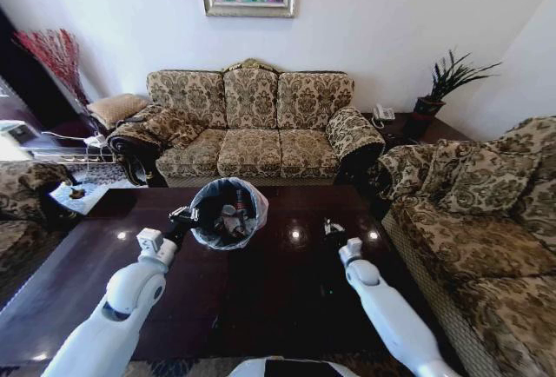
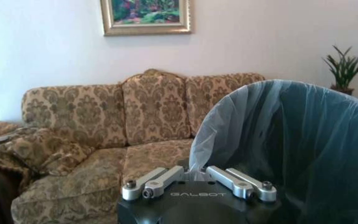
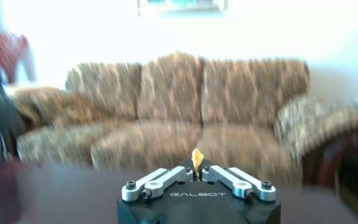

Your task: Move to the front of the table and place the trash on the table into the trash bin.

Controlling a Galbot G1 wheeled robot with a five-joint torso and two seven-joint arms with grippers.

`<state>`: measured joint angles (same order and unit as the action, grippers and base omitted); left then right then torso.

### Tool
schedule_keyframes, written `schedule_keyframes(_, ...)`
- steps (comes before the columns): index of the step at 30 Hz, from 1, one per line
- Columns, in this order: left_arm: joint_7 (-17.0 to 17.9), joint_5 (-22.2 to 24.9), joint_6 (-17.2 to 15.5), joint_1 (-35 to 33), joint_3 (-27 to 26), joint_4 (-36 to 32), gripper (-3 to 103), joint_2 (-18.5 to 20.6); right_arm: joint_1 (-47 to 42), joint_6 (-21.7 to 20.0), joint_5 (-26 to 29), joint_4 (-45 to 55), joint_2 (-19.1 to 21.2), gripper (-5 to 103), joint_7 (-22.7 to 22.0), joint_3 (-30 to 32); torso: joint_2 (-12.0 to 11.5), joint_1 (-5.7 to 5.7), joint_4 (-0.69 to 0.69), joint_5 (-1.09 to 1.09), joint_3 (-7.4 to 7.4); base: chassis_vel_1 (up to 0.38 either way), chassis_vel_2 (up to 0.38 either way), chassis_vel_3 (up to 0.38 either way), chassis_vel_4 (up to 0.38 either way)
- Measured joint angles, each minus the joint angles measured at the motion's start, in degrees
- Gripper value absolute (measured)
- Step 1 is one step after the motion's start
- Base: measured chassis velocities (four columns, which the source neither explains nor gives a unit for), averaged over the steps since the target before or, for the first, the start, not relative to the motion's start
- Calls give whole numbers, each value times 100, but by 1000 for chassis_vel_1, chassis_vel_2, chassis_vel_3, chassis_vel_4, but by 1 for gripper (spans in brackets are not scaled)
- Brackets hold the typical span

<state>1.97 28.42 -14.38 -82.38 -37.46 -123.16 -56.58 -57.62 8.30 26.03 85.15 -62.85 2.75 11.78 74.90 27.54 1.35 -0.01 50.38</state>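
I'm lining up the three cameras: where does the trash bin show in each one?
Head view: trash bin centre-left, tilted over the table, left gripper at its rim.
Left wrist view: fills the right side.
Right wrist view: dark blur at the left edge, probably the bin.
Shared landmark: sofa.

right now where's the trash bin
In the head view the trash bin is left of centre over the table, tilted mouth-up, with the left tool at its rim and the sofa behind.
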Motion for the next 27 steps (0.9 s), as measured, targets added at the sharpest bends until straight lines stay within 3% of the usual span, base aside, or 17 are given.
schedule_keyframes(7,-179,305,57,197,152,215,0,516,89,-517,804,2301,848,0,-26,-78,0,0,4,0,0,0,0,0,0)
schedule_keyframes(13,-260,620,-16,647,530,463,0,850,289,-968,1585,3386,1282,0,-10,-276,0,0,2,0,0,0,0,0,0)
schedule_keyframes(16,-262,757,-87,819,701,511,0,940,341,-1027,1669,3521,1337,0,37,-322,0,0,4,1,0,0,0,0,0)
schedule_keyframes(18,-259,996,-185,1371,1233,698,0,1138,439,-1158,1792,3746,1307,0,164,-450,0,0,3,1,1,0,0,0,0)
schedule_keyframes(20,-257,1033,-204,1518,1357,738,0,1173,483,-1198,1818,3780,1281,0,188,-490,0,0,1,2,1,0,0,0,0)
schedule_keyframes(22,-239,1225,-304,2282,1911,900,0,1285,882,-1389,1933,3843,1221,0,202,-843,0,1,1,2,1,0,0,0,0)
schedule_keyframes(27,-249,1423,-419,2876,2367,1061,0,1371,1636,-1680,2225,3859,1340,0,87,-1508,-1,2,3,1,1,0,0,0,0)
